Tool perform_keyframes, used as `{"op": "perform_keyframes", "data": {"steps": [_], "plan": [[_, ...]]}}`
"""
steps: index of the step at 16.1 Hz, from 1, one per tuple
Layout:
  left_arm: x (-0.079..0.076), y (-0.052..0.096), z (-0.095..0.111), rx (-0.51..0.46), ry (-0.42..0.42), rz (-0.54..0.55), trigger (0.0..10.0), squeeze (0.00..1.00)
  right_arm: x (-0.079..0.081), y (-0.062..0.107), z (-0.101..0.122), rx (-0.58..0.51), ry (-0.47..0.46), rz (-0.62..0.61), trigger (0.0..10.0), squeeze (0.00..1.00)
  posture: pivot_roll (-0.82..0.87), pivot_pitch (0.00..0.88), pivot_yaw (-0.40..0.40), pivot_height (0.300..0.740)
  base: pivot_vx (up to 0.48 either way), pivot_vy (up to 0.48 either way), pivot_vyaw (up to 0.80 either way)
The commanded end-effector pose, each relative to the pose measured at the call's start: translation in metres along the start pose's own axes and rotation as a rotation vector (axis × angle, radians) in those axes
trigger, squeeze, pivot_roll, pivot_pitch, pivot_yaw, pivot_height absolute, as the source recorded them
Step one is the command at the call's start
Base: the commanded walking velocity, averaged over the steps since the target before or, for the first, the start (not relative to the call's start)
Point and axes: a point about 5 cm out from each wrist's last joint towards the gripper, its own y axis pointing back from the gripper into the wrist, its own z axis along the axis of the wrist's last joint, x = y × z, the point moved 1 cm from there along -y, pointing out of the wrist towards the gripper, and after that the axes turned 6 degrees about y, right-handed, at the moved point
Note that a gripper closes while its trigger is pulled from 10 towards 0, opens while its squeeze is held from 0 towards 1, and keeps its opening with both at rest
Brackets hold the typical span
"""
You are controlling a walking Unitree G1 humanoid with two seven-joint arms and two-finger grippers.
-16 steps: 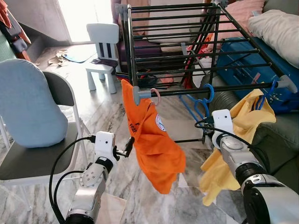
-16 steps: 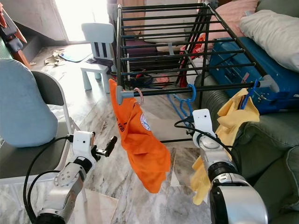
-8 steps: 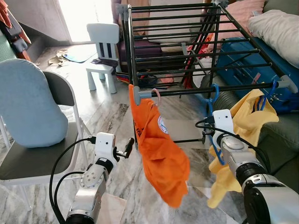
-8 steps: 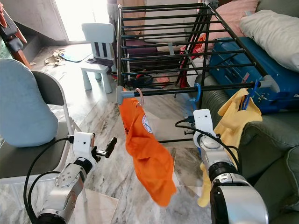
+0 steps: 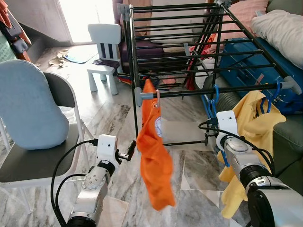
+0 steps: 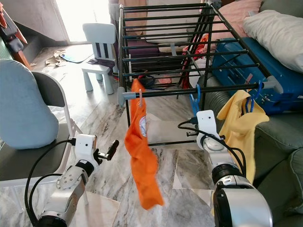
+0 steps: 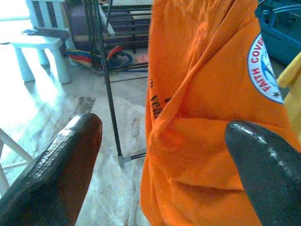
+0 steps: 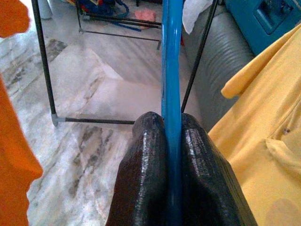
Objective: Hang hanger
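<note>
A black drying rack (image 5: 189, 47) stands before me. An orange shirt (image 5: 154, 156) hangs edge-on from its front rail (image 5: 184, 93) on a pink hanger (image 5: 157, 96). My right gripper (image 8: 171, 174) is shut on a blue hanger (image 5: 209, 101), whose hook reaches up to that rail. Just right of it a yellow shirt (image 5: 253, 137) hangs on another blue hanger (image 5: 267, 101) at the rail's right end. My left gripper (image 5: 130, 150) is open, low and just left of the orange shirt (image 7: 211, 117), which lies ahead of its spread fingers (image 7: 61, 165).
A grey folding chair with a pale blue cushion (image 5: 28, 109) stands close at my left. A white child's chair (image 5: 105, 47) is behind it. A blue suitcase (image 5: 255, 61), pillows (image 5: 284, 28) and a green sofa (image 5: 284, 142) crowd the right. Marble floor (image 5: 189, 179) lies under the rack.
The orange shirt has swung right and turned edge-on. The blue hanger in my right gripper has turned edge-on too, and the yellow shirt has swung. Both arms have barely moved.
</note>
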Motion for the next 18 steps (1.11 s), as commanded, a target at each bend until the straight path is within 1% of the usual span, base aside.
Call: {"op": "perform_keyframes", "data": {"steps": [1,2,3,4,5,6,7,8,10,11,12,13,14,15,18], "plan": [[0.007,0.001,0.005,-0.004,-0.001,0.029,10.0,0.00,-0.001,-0.002,0.023,-0.099,-0.013,0.008,0.0,0.00,-0.09,0.000,0.007,0.740,0.000,0.000,0.00],[0.008,0.002,0.007,-0.011,-0.004,0.036,10.0,0.00,-0.001,-0.002,0.027,-0.126,-0.013,0.010,0.3,0.00,-0.09,0.000,0.005,0.740,0.000,0.000,0.00],[0.011,0.004,0.013,-0.025,-0.031,0.032,10.0,0.00,0.000,0.000,0.036,-0.196,-0.020,0.009,3.2,0.00,-0.09,0.000,-0.002,0.740,0.000,0.000,0.00],[0.012,0.007,0.018,-0.037,-0.058,0.021,10.0,0.00,0.000,0.003,0.041,-0.247,-0.024,0.009,4.1,0.00,-0.09,0.000,-0.006,0.740,0.000,0.000,0.00],[0.010,0.009,0.022,-0.054,-0.087,0.008,10.0,0.00,0.001,0.006,0.041,-0.288,-0.029,-0.001,8.5,0.00,-0.09,0.000,-0.007,0.740,0.000,0.000,0.00],[0.009,0.011,0.023,-0.061,-0.095,0.013,10.0,0.00,0.004,0.009,0.038,-0.304,-0.030,0.003,10.0,0.00,-0.08,0.000,-0.008,0.740,0.000,0.000,0.00],[0.006,0.013,0.024,-0.068,-0.091,0.011,10.0,0.00,0.006,0.015,0.031,-0.326,-0.045,-0.001,10.0,0.00,-0.08,0.000,-0.009,0.740,0.000,0.000,0.00],[0.004,0.015,0.023,-0.070,-0.084,0.016,10.0,0.00,0.008,0.019,0.024,-0.323,-0.051,-0.001,10.0,0.00,-0.09,0.000,-0.010,0.740,0.000,0.000,0.00],[0.001,0.018,0.017,-0.063,-0.051,0.043,10.0,0.00,0.017,0.031,0.002,-0.304,-0.075,0.012,10.0,0.00,-0.09,0.000,-0.011,0.740,0.000,0.000,0.00],[-0.001,0.020,0.015,-0.064,-0.041,0.054,10.0,0.00,0.020,0.035,-0.006,-0.294,-0.077,0.012,10.0,0.00,-0.09,0.000,-0.011,0.740,0.000,0.000,0.00],[-0.002,0.021,0.014,-0.066,-0.039,0.073,10.0,0.00,0.023,0.040,-0.014,-0.276,-0.104,0.011,10.0,0.00,-0.09,0.000,-0.011,0.740,0.000,0.000,0.00],[-0.001,0.021,0.014,-0.065,-0.031,0.093,10.0,0.00,0.024,0.043,-0.018,-0.266,-0.112,0.008,10.0,0.00,-0.09,0.000,-0.011,0.740,0.000,0.000,0.00],[0.000,0.020,0.014,-0.061,-0.029,0.107,10.0,0.00,0.028,0.045,-0.018,-0.264,-0.109,0.020,10.0,0.00,-0.09,0.000,-0.009,0.740,0.000,0.000,0.00],[0.001,0.018,0.016,-0.063,-0.044,0.121,10.0,0.00,0.029,0.045,-0.016,-0.263,-0.109,0.021,10.0,0.00,-0.09,0.000,-0.009,0.740,0.000,0.000,0.00],[0.005,0.016,0.020,-0.060,-0.061,0.139,10.0,0.00,0.028,0.042,-0.008,-0.264,-0.102,0.004,10.0,0.00,-0.08,0.000,-0.003,0.740,0.000,0.000,0.00]]}}
